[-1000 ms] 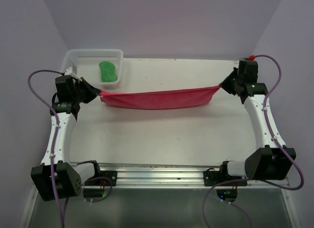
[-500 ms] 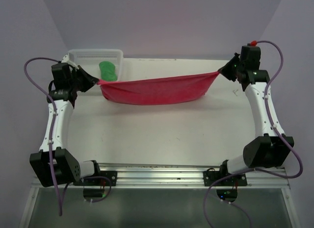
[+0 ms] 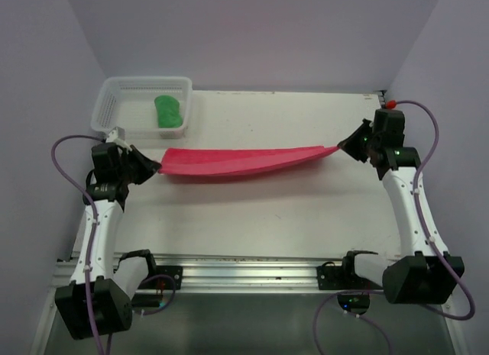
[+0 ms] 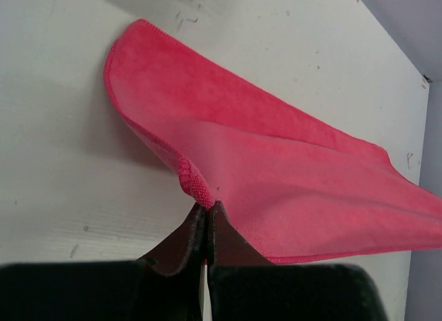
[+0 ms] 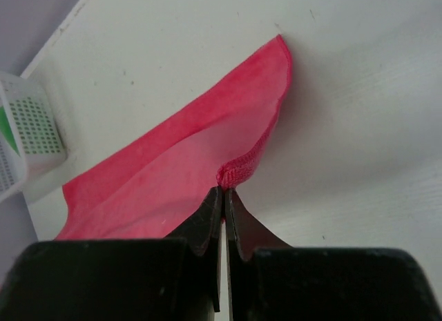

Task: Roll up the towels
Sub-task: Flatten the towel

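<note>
The pink-red towel (image 3: 241, 161) is stretched left to right across the middle of the table, low over the surface. My left gripper (image 3: 156, 169) is shut on its left end; in the left wrist view the hem (image 4: 195, 185) is pinched at the fingertips (image 4: 207, 207). My right gripper (image 3: 341, 146) is shut on the right end, the hem (image 5: 238, 170) bunched at its tips (image 5: 223, 191). The green towel (image 3: 168, 111) lies crumpled inside the white basket at the back left.
The white mesh basket (image 3: 108, 111) stands in the table's back left corner, just behind my left arm. Purple walls close in on both sides. The arms' base rail (image 3: 252, 267) runs along the near edge.
Both grippers have come down and toward the near side with the pink-red towel. It hung as a sagging loop before; now it lies flatter and lower over the table.
</note>
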{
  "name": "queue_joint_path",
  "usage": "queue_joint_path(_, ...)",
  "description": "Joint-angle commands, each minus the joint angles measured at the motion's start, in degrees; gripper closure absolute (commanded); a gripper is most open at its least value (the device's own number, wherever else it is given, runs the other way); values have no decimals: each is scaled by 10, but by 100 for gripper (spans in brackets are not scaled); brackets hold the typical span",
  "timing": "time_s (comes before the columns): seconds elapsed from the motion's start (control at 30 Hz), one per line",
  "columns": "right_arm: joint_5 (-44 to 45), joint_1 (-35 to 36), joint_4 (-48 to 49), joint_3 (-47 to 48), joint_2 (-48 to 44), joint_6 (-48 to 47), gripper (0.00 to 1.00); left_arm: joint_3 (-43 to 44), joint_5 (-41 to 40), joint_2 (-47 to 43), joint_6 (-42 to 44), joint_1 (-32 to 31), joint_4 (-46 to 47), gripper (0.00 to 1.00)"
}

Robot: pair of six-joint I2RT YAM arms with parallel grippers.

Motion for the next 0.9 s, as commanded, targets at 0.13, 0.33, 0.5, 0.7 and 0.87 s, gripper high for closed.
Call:
queue_joint_path(0.13,19,-3,-18,-195,-170,0,100,-149,-20,-147,-2,6,-34,100)
queue_joint_path(0.33,20,-3,-31,-281,-244,14,100,-109,-51,-169,-43,2,-108,100)
queue_joint_path(0.5,29,-3,-34,-321,-254,18,100,-142,-50,-148,-64,2,-109,100)
queue_joint_path(0.7,47,-3,-28,-356,-254,22,100,-200,-52,-129,-83,2,-72,100)
queue_joint_path(0.87,50,-4,-13,-344,-226,23,100,-188,-59,-83,-87,2,-50,100)
